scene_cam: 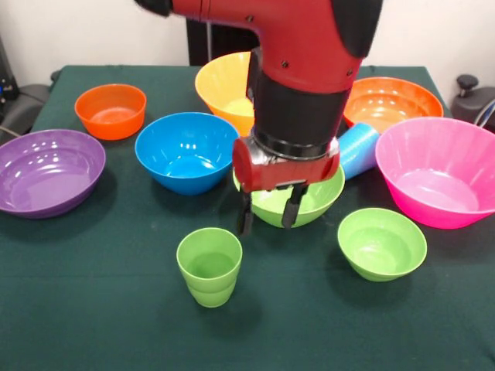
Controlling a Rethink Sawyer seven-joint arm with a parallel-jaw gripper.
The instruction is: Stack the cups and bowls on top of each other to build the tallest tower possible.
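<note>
My end effector (pixel 269 210) hangs with fingers apart and empty, in front of the green bowl (pixel 309 202); the upright green cup (pixel 209 265) stands on the bench just below-left in the picture.

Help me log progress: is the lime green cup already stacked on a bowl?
No, the lime green cup stands upright by itself on the table, in front of the open tool.

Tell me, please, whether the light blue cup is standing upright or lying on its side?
On its side. The light blue cup lies tilted between the green bowl and the pink bowl, its ribbed wall showing lengthwise.
</note>
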